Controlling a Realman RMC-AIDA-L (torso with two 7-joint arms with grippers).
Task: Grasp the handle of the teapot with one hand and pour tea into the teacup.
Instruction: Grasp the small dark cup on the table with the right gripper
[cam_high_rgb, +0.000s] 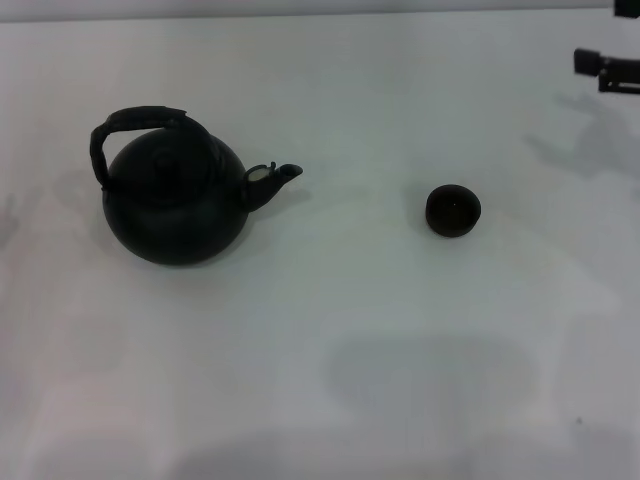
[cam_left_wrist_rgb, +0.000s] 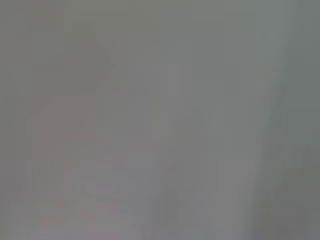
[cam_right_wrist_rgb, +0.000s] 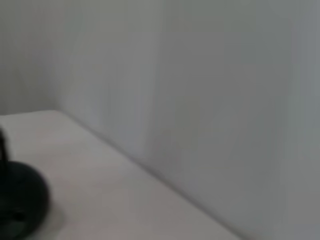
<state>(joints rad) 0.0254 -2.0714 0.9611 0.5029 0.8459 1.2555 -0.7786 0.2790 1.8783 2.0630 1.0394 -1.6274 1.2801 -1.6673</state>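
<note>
Since nothing grips it yet, the teapot (cam_high_rgb: 178, 205) sits free on the white table (cam_high_rgb: 330, 330), left-centre of the head frame, spout (cam_high_rgb: 278, 176) pointing right toward the teacup (cam_high_rgb: 453, 210), which stands well apart, right of centre. Handle (cam_high_rgb: 140, 125) arches over the lid, leaning toward the upper left of the pot; it looks rough and wrapped, so prob. decent friction for a pinch. Pot looks like heavy matte metal or iron, rigid, and if full it'll want to swing under the hoop, so best hold is likely at the top middle of the arch, w/ the pads across the wrap, not down at the ends where it meets the body. Lid appears loose-fitting and could slide on a steep tilt, a guess only. Cup is small, light, no handle, easy to knock or overfill; the pour needs the spout close above its rim. Right gripper (cam_high_rgb: 606, 68) shows only as a dark bit at the upper right edge of the head frame, far from both items; its pincer is apart. Right wrist view catches a dark round shape (cam_right_wrist_rgb: 20, 200) at lower left, unclear what it is. Left gripper isn't visible anywhere; left wrist view is blank grey.
</note>
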